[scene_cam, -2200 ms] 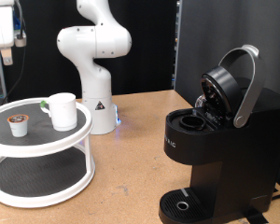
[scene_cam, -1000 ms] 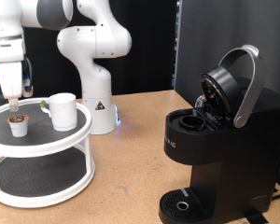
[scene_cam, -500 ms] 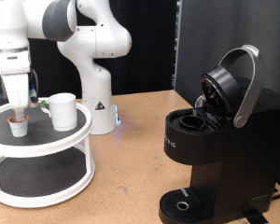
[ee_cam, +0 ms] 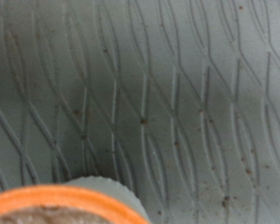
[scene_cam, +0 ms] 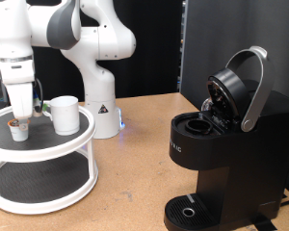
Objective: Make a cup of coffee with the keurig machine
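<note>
The gripper (scene_cam: 22,115) hangs straight down over the small white pod (scene_cam: 20,131) on the top tier of the round white stand (scene_cam: 48,146), its fingertips just above or at the pod. The white cup (scene_cam: 65,114) stands on the same tier, just to the exterior view's right of the gripper. The black keurig machine (scene_cam: 222,144) sits at the exterior view's right with its lid (scene_cam: 236,89) raised and its pod chamber (scene_cam: 196,125) open. The wrist view shows the pod's orange rim (ee_cam: 70,199) close up on the ribbed grey mat (ee_cam: 159,93); no fingers show there.
The white arm's base (scene_cam: 98,106) stands behind the two-tier stand. The machine's round drip tray (scene_cam: 188,212) is bare. Brown tabletop (scene_cam: 135,183) lies between the stand and the machine.
The arm has come in from the exterior view's top left and lowered over the stand, moving slightly right, until the gripper reached the pod. Cup and machine have not moved.
</note>
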Robot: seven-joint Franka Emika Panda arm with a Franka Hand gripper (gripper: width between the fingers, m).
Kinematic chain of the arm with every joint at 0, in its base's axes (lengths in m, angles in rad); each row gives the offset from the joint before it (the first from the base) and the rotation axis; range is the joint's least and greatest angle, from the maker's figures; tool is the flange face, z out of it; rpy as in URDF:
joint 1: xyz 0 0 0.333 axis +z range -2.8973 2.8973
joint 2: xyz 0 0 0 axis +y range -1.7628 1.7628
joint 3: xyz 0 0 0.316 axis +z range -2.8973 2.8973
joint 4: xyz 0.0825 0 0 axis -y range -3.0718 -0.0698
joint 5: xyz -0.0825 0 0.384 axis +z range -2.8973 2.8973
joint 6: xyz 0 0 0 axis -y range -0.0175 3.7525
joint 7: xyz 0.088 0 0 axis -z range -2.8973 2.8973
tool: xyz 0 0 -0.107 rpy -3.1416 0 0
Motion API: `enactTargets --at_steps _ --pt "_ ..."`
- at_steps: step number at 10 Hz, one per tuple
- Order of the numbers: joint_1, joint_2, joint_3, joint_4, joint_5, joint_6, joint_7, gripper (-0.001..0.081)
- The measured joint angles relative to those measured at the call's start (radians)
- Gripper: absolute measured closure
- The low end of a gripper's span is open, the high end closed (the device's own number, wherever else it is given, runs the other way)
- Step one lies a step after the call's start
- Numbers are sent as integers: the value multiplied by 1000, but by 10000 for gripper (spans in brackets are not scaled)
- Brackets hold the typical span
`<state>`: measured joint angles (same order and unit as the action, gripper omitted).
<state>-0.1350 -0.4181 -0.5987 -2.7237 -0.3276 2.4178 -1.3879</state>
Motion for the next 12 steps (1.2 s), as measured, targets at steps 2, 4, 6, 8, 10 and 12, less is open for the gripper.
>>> enactTargets --at_steps 2,4,6,8,10,12 --pt "-2 1 0 -10 -1 13 0 -1" --pt "-2 2 0 -15 -2 20 0 -1" --pt "-3 2 0 -21 -4 26 0 -1" --pt "-6 2 -1 -24 -6 28 0 -1" --pt "-7 2 -1 -25 -7 28 0 298" --pt "-7 2 0 -24 -7 28 0 372"
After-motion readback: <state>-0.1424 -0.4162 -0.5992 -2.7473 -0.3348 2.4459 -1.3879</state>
